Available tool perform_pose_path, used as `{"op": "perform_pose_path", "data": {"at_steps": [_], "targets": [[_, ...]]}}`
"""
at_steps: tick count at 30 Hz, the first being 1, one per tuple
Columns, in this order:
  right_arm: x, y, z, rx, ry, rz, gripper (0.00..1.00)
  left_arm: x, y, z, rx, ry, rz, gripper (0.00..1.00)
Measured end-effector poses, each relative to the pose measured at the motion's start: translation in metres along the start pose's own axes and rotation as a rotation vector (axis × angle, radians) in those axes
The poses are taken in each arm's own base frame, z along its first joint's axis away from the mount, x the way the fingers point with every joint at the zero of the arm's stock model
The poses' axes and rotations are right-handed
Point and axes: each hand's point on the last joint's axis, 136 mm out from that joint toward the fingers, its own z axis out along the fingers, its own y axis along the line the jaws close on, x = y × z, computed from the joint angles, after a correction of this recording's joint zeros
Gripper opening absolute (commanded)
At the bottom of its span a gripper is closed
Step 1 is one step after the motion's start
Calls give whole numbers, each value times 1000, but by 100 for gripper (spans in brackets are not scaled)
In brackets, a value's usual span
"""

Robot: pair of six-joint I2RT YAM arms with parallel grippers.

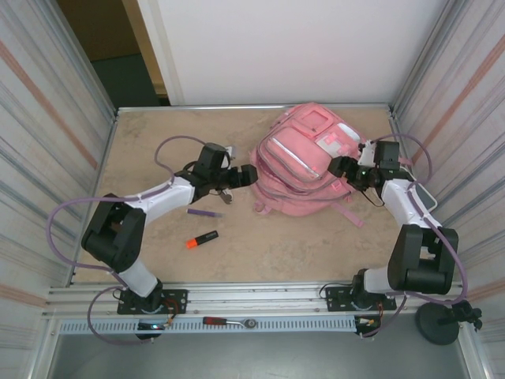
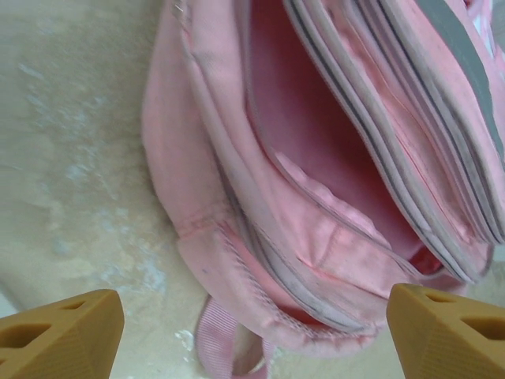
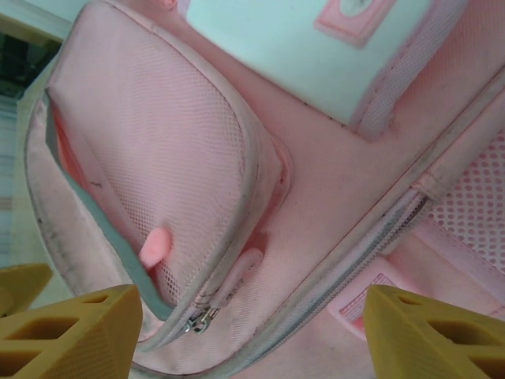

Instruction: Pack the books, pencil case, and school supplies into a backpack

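The pink backpack (image 1: pixel 304 162) lies at the table's centre back, its main compartment (image 2: pixel 316 158) gaping with a bare pink lining showing. My left gripper (image 1: pixel 246 175) is at the bag's left edge, open, its orange fingers (image 2: pixel 59 335) wide apart either side of the bag's lower rim and strap loop. At the bag's right side my right gripper (image 1: pixel 342 167) is open over a mesh pocket (image 3: pixel 158 150) and a zip pull (image 3: pixel 237 280), gripping nothing. The school supplies lie left of the bag: an orange-and-black marker (image 1: pixel 202 239) and a purple pen (image 1: pixel 203 212). The books and pencil case are out of view.
Striped curtains close in the table on the left and right. An aluminium rail (image 1: pixel 260 304) runs along the near edge, with a red-handled tool (image 1: pixel 225 321) on it. The tool lies between the arms' bases.
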Motion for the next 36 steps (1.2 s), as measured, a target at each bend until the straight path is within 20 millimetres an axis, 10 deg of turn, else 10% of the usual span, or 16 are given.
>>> {"op": "perform_pose_path", "data": {"at_steps": [6,14,22,36], "targets": [[-16,-4,4,2,-69,41,82,-44,17,4,-3,-47,-18,94],[-36,-35,30,51,-97,154,91,-90,6,59,108,-12,-19,95],[-62,-40,52,54,-99,187,87,-59,-4,97,214,121,-77,90],[-107,12,133,6,-48,56,79,49,-78,80,336,282,0,90]]}}
